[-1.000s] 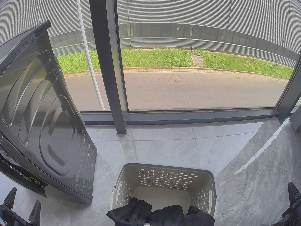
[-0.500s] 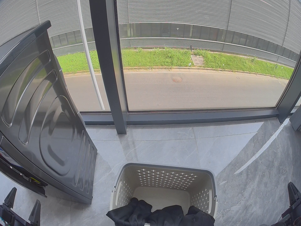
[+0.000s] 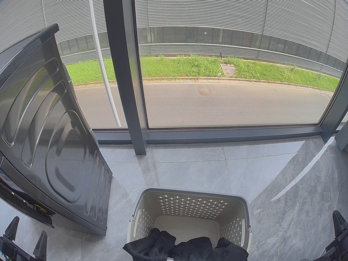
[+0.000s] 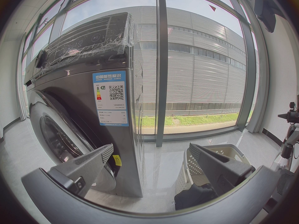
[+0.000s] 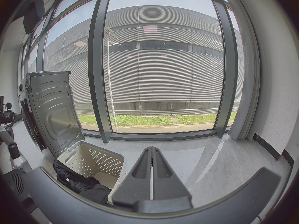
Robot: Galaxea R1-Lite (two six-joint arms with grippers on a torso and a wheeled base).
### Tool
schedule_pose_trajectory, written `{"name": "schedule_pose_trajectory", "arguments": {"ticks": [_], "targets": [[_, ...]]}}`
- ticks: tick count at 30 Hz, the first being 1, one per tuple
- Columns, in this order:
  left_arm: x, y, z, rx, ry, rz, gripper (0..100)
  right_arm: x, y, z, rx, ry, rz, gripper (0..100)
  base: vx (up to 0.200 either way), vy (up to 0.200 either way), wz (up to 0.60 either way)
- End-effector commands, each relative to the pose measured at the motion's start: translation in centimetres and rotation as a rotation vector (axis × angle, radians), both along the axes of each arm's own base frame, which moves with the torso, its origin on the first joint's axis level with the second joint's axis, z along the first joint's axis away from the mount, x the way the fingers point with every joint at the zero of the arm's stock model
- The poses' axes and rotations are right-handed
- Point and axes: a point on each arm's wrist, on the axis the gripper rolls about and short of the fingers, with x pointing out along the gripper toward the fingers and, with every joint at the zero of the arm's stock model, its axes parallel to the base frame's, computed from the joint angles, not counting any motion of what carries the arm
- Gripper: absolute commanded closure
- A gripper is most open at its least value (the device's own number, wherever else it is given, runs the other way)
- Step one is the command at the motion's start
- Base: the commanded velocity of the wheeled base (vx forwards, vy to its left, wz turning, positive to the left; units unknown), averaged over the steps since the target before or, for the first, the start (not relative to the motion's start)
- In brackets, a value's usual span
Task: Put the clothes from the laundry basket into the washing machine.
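Note:
The beige laundry basket [image 3: 188, 200] stands on the floor close in front of me, with black clothes [image 3: 181, 249] heaped over its near rim. To its left stands the dark grey washing machine [image 3: 47, 135], side panel toward me; the round front door [image 4: 57, 137] faces my left arm. My left gripper [image 3: 28, 229] hangs low by the machine's front corner, open and empty, its fingers [image 4: 93, 161] wide apart. Low to the right of the basket is my right gripper [image 5: 151, 154], shut on nothing. The basket [image 5: 93, 161] and clothes [image 5: 84, 184] lie beside it.
A floor-to-ceiling window with a dark pillar [image 3: 125, 73] and a low sill [image 3: 217, 133] closes the far side. Bare grey tile floor [image 3: 203, 167] lies between the basket and the window, and a white wall [image 5: 274, 87] stands on the right.

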Motion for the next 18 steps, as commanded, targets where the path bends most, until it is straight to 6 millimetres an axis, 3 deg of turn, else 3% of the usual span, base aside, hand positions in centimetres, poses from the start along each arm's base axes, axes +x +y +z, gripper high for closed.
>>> {"name": "schedule_pose_trajectory", "arguments": {"ticks": [1, 9, 18], "targets": [[0.0, 0.0, -0.53, 0.0, 0.0, 0.0, 0, -0.01, 0.0, -0.53, -0.001, 0.0, 0.001, 100, 0.0, 0.0, 0.0], [0.0, 0.0, -0.51, 0.0, -0.002, 0.0, 0, -0.01, 0.0, -0.53, -0.001, 0.0, 0.001, 100, 0.0, 0.0, 0.0], [-0.02, 0.0, -0.49, -0.002, -0.002, 0.0, 0, -0.01, 0.0, -0.52, 0.0, -0.002, 0.001, 100, -0.2, 0.0, 0.0]]}}
